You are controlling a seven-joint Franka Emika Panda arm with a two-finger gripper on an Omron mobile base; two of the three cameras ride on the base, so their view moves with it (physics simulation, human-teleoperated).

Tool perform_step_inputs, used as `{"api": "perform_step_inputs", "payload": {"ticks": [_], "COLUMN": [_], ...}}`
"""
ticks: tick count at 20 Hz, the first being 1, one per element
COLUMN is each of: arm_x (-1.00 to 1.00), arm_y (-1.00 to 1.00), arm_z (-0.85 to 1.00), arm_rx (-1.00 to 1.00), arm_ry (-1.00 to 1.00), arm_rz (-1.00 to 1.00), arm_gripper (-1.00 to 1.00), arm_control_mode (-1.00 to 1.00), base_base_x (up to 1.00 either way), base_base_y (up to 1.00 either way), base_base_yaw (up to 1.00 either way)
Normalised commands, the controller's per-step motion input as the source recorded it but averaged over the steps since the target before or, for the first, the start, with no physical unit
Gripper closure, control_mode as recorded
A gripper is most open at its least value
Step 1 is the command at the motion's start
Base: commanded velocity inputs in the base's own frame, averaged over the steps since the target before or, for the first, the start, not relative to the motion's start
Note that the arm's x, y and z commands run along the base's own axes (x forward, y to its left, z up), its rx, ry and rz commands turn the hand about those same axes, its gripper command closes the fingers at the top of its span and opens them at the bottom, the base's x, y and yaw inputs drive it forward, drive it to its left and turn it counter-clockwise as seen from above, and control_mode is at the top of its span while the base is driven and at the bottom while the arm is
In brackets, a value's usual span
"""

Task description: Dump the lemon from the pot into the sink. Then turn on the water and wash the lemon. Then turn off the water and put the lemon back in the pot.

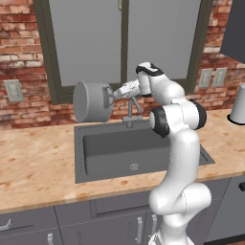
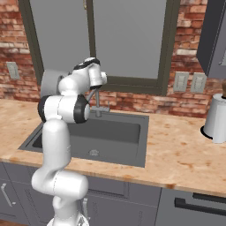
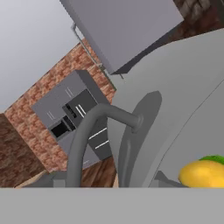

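The grey pot (image 1: 91, 100) hangs tipped on its side in the air above the back left of the sink (image 1: 119, 148). My gripper (image 1: 111, 95) is shut on the pot's side handle (image 3: 87, 135). In the hand view the handle loops up to the pot's grey wall (image 3: 183, 100). The yellow lemon (image 3: 202, 173) shows at the lower right, against the pot, with a bit of green on top. Part of the pot (image 2: 50, 81) shows behind my arm in the right base view. The tap (image 1: 130, 115) stands behind the basin with no stream running. The drain (image 1: 134, 167) lies bare.
A pale tapered vessel (image 1: 238, 107) with a dark base stands on the counter far right. Behind the sink (image 2: 106, 132) rise the window frame and a brick wall with outlets (image 1: 213, 76). The speckled counter (image 1: 38, 162) spreads left and right.
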Motion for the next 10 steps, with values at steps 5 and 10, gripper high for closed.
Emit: {"api": "perform_step_inputs", "payload": {"ticks": [5,10], "arm_x": [0.19,0.0], "arm_y": [-0.22,-0.07], "arm_z": [0.08,0.27], "arm_rx": [0.06,0.1], "arm_ry": [0.0,-0.01], "arm_rz": [0.0,0.0], "arm_gripper": [1.0,1.0], "arm_control_mode": [-1.0,-1.0], "base_base_x": [0.0,0.0], "base_base_y": [0.0,0.0], "base_base_yaw": [0.0,0.0]}}
